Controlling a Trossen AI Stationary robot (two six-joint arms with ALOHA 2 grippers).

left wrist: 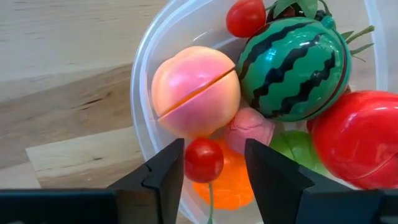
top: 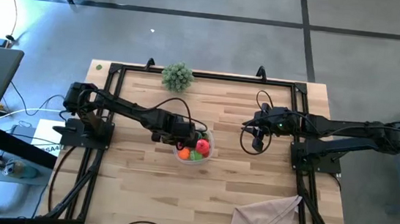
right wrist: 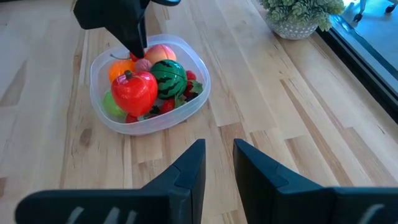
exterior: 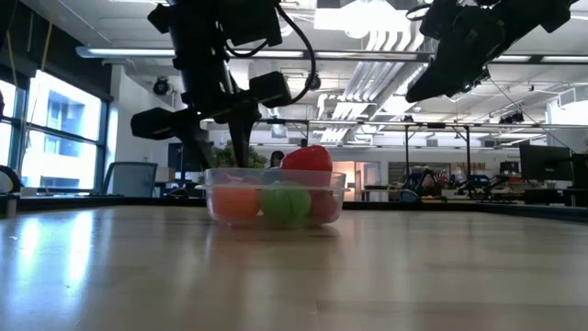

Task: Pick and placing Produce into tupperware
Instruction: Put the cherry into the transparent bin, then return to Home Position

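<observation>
Here, a small red cherry [left wrist: 204, 160] lies loose between the parted fingers of the left gripper [left wrist: 208, 165], among the other fruit in the clear tub [right wrist: 186, 109]. Farther off, the right gripper [right wrist: 217, 155] hangs open and empty above bare table [top: 141, 187], kept clear of the work.

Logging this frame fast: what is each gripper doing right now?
Left gripper: over the tupperware, a small red cherry between its fingers; not gripped.
Right gripper: open, empty, away from the tupperware.
</observation>
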